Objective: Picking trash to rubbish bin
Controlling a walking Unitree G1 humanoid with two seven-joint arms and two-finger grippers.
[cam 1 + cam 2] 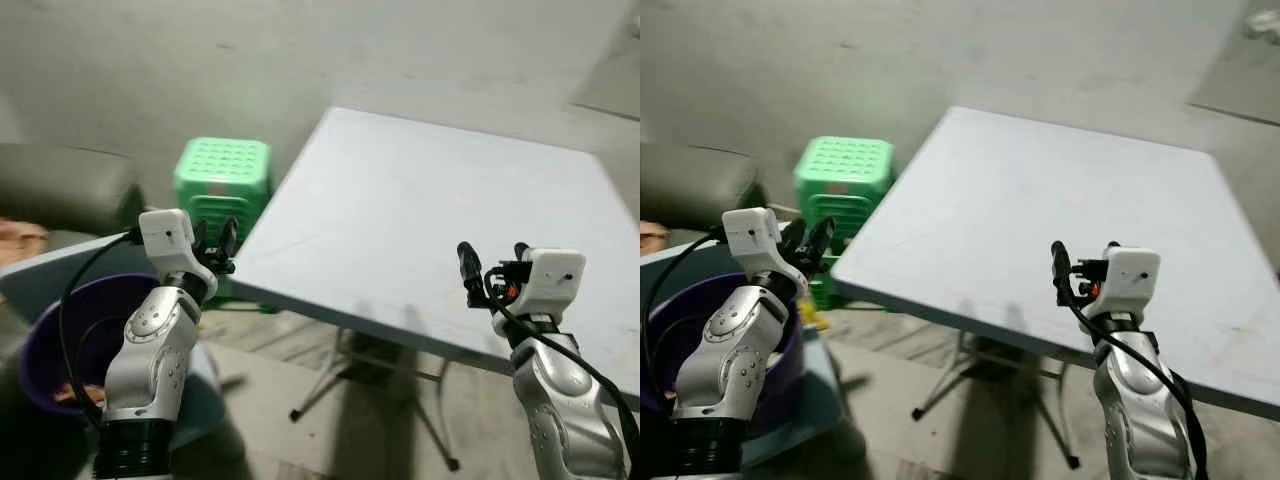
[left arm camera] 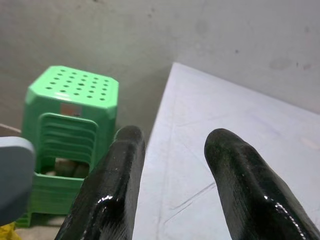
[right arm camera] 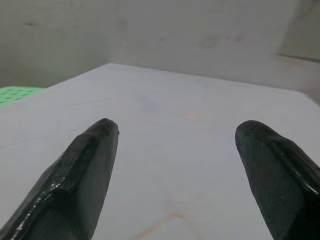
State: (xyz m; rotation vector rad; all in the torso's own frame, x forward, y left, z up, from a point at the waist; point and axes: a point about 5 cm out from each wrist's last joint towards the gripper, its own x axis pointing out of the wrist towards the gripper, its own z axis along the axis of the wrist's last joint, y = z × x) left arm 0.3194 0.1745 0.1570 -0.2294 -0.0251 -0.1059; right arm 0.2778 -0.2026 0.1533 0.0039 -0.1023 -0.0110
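Observation:
A purple bin (image 1: 45, 345) stands low at my left, beside my left arm, with a small orange scrap (image 1: 68, 396) inside it. My left gripper (image 1: 214, 233) is raised just off the near left corner of the pale grey table (image 1: 420, 200). It is open and holds nothing; in the left wrist view its fingers (image 2: 112, 185) frame the table's far left corner, with the stool to the left of them. My right gripper (image 1: 493, 256) hovers over the table's near edge, open and bare, with its fingers (image 3: 80, 165) spread wide above the tabletop. I see no trash on the tabletop.
A stack of green plastic stools (image 1: 222, 180) stands by the wall, left of the table. A small yellow thing (image 1: 810, 316) lies on the floor near it. Folding metal legs (image 1: 345, 375) show under the table. A dark sofa arm (image 1: 60, 185) is at the far left.

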